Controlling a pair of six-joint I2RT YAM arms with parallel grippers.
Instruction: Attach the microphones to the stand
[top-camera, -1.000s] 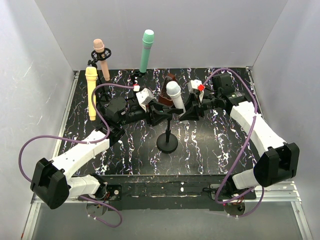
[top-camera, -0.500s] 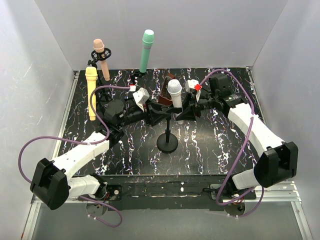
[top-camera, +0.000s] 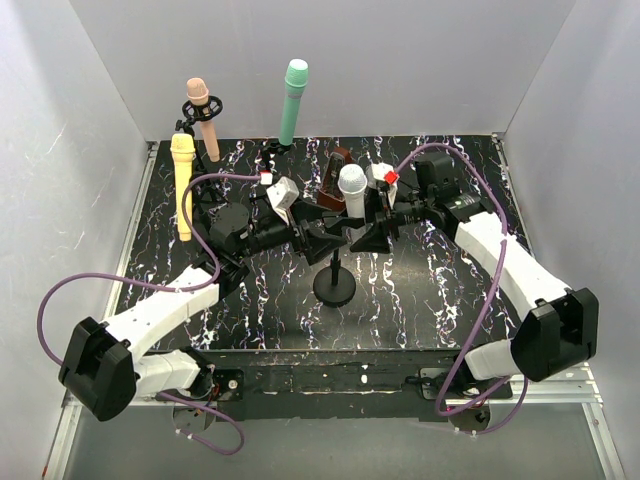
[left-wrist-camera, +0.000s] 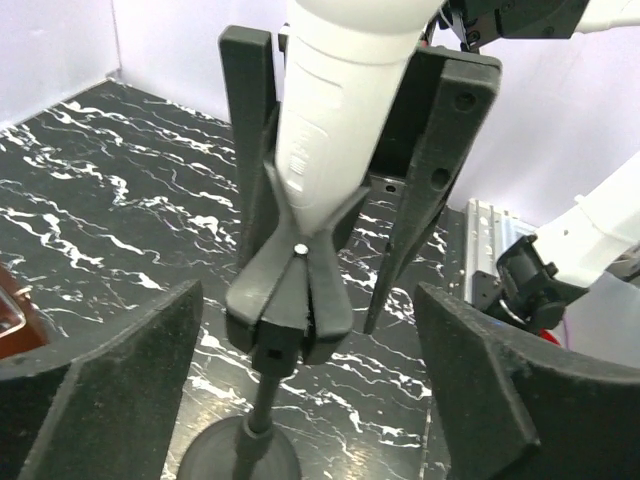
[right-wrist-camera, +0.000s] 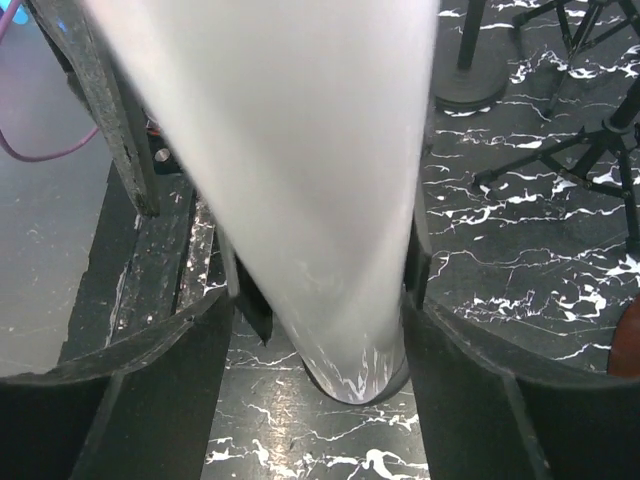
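Note:
The white microphone stands nearly upright in the black clip of the middle stand. My left gripper is open, its wide-spread fingers either side of the clip and not touching it. From the right, my right gripper flanks the white microphone's handle, open, with its fingers just off the handle. At the back left, the peach-pink microphone, the pale yellow one and the teal-green one stand upright on their stands.
A brown metronome sits just behind the middle stand, between the two wrists. Purple cables loop over both arms. White walls close in the black marbled table on three sides. A tripod's legs show in the right wrist view.
Both grippers have opened. The white microphone has come upright in the clip, and my right arm has shifted slightly toward the middle stand.

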